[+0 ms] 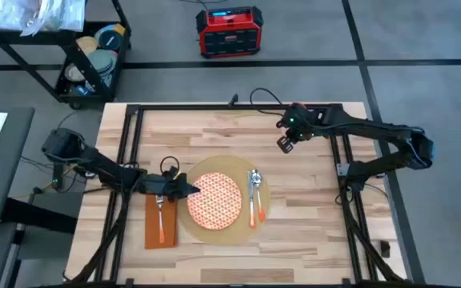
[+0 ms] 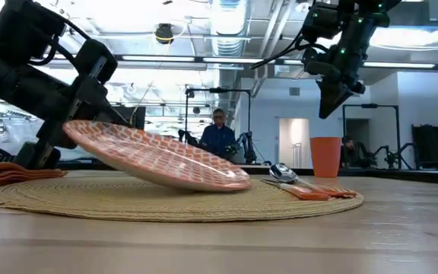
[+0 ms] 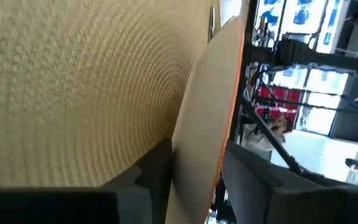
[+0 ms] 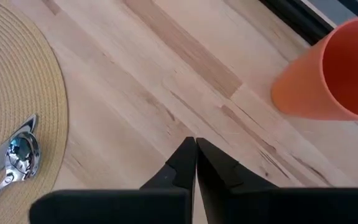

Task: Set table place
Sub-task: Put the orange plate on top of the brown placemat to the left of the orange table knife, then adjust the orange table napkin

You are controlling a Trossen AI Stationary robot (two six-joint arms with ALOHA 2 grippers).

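Observation:
The round tan woven place point(image 1: 256, 220) lies in the middle of the wooden table point(image 1: 310, 232). On it sits an orange-and-white patterned plate point(image 1: 214, 198), tilted: in the low view its left rim is raised and its right rim point(image 2: 234, 183) rests on the mat. My left gripper point(image 1: 187, 190) is shut on the plate's left rim. A spoon and an orange-handled utensil point(image 1: 254, 196) lie on the mat's right part. A rust-orange napkin point(image 1: 160, 222) with a fork lies left of the mat. My right gripper point(image 1: 286, 142) hangs shut above the table's far right, touching nothing. My left gripper pinches the plate's left rim point(image 3: 197, 146) between its two fingers point(image 3: 157, 171), one above the plate and one below. It comes nearly level from the table's left. The held side is lifted off the mat, and the opposite rim rests on it.
An orange cup point(image 4: 328, 71) stands on the table near my right gripper. A black cart with bowls point(image 1: 94, 60) and a red box point(image 1: 229, 32) stand on the floor beyond the far edge. A person point(image 2: 219, 133) sits in the room behind.

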